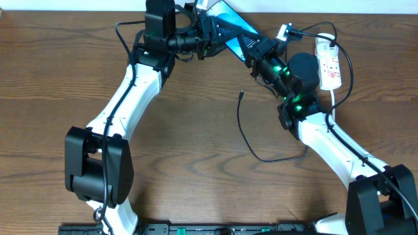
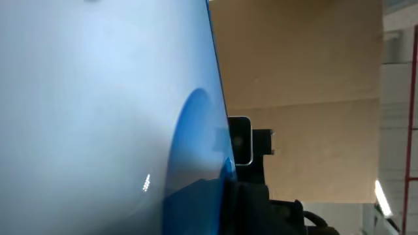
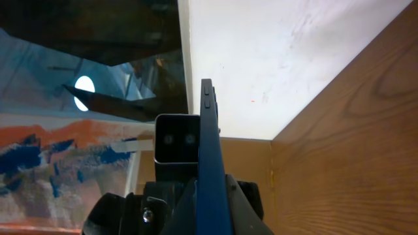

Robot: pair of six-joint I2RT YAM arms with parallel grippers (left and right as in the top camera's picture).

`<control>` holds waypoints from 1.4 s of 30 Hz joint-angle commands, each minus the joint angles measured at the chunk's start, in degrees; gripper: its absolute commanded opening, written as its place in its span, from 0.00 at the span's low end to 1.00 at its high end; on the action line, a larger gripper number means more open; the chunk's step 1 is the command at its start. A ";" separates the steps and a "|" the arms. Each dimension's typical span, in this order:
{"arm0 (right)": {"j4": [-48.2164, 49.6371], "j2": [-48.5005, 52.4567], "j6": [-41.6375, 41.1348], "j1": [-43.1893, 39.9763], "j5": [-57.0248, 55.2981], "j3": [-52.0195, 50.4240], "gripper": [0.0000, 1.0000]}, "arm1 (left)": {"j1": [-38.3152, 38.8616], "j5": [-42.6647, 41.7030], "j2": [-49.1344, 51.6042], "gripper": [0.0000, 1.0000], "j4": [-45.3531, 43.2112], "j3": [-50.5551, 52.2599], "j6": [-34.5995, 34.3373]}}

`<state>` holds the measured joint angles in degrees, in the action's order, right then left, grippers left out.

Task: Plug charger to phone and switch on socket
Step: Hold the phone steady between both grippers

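Phone was up off the surface, tilted between both arms, with a bright blue screen and a thin dark edge. Left tool and right tool were each clamped on it. Charger lay loose mid-surface, and the socket sat far right.

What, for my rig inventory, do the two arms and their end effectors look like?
The left arm and right arm have white link shells between chunky black joint housings, with thin black cables looped alongside. The right arm's black wrist section shows green lights. The left end effector and right end effector are black and angular.
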<state>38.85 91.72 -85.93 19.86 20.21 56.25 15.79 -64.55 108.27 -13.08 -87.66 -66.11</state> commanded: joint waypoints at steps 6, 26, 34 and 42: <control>-1.38 -0.11 7.43 2.27 12.35 -0.70 0.01 | -0.02 1.66 -0.68 0.11 -0.74 -1.57 -0.11; -3.52 -0.11 7.82 2.23 14.80 -0.70 0.01 | -3.67 2.95 -0.68 0.27 -0.83 -1.60 -1.66; -3.98 -0.11 7.85 2.23 15.08 -0.70 0.01 | -3.67 3.76 -0.68 0.57 -1.44 -1.60 -1.90; -3.85 -0.11 7.78 2.45 15.13 -0.70 0.01 | -3.61 3.80 -0.68 0.53 -1.36 -1.60 -1.33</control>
<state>35.86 91.72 -80.25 20.32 28.62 56.55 11.33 -60.66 108.27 -13.26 -87.66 -68.90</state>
